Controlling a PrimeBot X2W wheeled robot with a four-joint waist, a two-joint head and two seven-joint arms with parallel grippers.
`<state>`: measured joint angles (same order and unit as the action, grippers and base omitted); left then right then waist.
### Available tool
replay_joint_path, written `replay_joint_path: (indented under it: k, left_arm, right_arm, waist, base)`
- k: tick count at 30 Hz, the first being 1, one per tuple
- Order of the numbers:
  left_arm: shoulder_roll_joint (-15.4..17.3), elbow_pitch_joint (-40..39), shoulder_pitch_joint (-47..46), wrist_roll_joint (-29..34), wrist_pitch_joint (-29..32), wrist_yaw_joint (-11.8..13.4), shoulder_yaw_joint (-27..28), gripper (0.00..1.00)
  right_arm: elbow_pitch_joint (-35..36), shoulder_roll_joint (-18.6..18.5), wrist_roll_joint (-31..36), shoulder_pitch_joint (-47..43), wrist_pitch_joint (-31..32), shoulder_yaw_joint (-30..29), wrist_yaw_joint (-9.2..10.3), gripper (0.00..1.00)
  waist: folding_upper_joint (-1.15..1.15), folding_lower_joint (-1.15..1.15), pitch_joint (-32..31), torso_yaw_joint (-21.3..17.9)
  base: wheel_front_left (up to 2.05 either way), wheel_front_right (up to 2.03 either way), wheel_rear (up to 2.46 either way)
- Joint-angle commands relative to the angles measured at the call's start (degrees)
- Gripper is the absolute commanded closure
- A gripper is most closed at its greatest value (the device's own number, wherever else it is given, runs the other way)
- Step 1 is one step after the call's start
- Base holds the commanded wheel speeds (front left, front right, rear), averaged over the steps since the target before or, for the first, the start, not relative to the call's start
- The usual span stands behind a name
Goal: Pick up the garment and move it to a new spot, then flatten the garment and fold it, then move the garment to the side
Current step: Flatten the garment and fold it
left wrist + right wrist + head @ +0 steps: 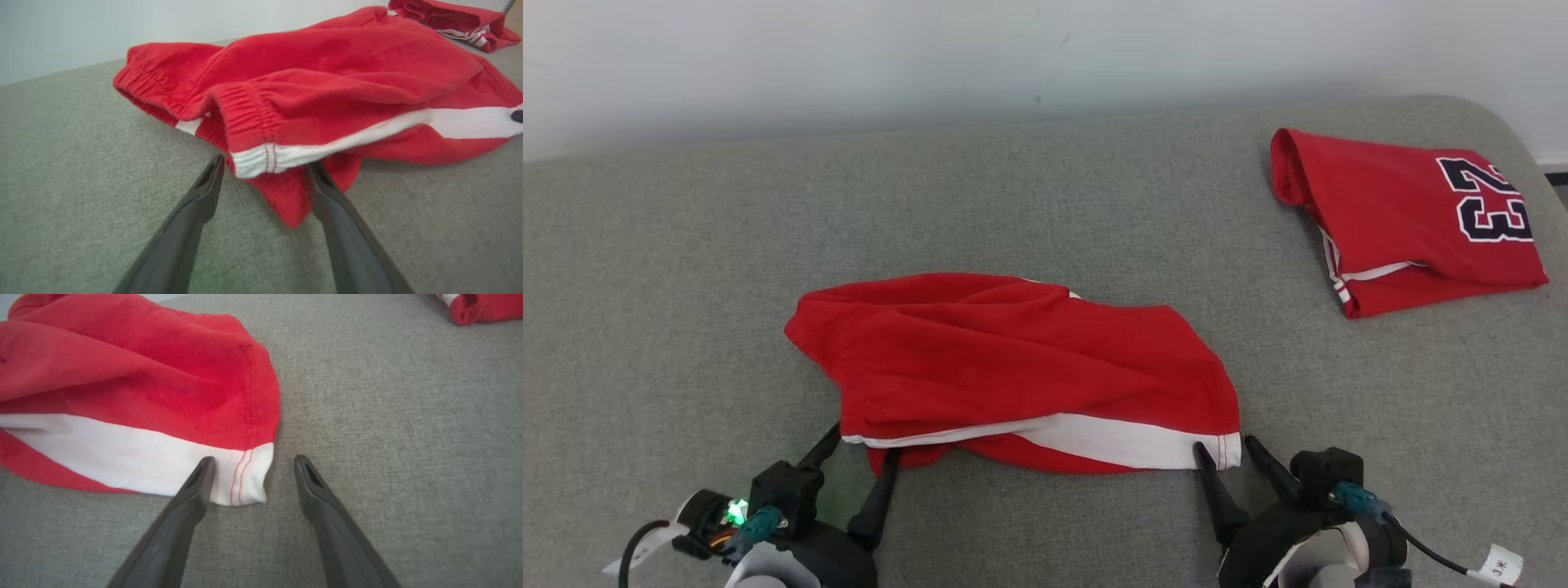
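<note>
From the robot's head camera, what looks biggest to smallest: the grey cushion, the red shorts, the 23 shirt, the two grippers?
1. grey cushion
2. red shorts
3. 23 shirt, though it lies farther off
4. left gripper and right gripper: about alike, both cut off at the bottom edge

Soft, even light falls from overhead, so the red garment (1013, 359) throws only a thin shadow along its near edge, and nothing glares. A small green lamp (737, 512) on the left hand (864, 441) tints the grey fabric (686, 327) beside it. Both wrist views bend at the edges, and the near fingers (184, 237) look slightly soft.
</note>
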<state>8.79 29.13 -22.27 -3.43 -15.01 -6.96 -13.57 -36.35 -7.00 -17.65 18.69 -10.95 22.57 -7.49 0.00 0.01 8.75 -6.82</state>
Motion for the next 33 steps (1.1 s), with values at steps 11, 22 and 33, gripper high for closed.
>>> replay_joint_path:
  k: [11,22,33]
  left_arm:
    - [-0.55,0.61,-2.63,0.25,-0.24,-0.13,-2.94,1.00]
    - [-0.37,-4.93,1.98,0.25,-0.24,0.42,-2.87,1.00]
    - [4.88,-13.54,0.87,-0.90,0.18,0.01,-2.14,1.00]
  right_arm:
    - [-8.21,0.45,-4.34,4.88,-3.32,4.61,-0.02,1.00]
    - [-1.77,-1.38,-5.50,2.09,-4.26,3.01,0.02,1.00]
    - [14.58,-6.24,-15.76,1.06,-1.34,4.06,0.02,1.00]
  waist:
    - [0.00,-0.01,0.87,0.86]
    - [0.00,-0.01,-1.15,1.94]
    - [0.00,-0.01,-3.40,1.04]
  base:
    - [0.00,0.00,0.00]
    - [0.00,0.00,0.00]
    - [0.00,0.00,0.00]
